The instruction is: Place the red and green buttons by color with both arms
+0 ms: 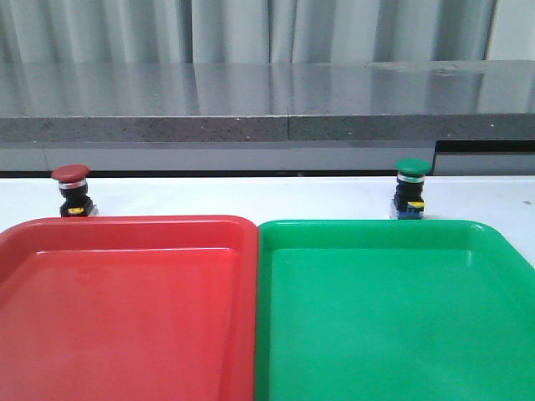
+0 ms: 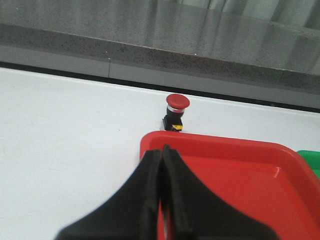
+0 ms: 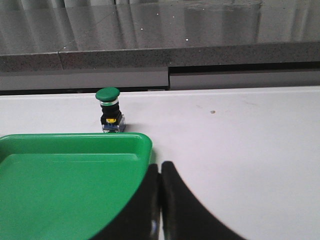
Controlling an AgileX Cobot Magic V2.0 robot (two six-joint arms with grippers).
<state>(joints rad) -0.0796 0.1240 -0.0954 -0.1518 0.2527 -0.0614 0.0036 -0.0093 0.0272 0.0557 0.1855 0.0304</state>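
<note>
red button red cap | green button green cap | trays red, green | table white

Two trays sit side by side at the near edge of the table, left tray touching right tray. One push-button stands upright just behind the left tray's far-left corner; another push-button stands just behind the right tray's far edge.

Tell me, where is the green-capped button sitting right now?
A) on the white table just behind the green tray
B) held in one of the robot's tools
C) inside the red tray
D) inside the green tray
A: the green-capped button stands upright on the white table just past the far rim of the green tray, and no tool touches it.
</note>
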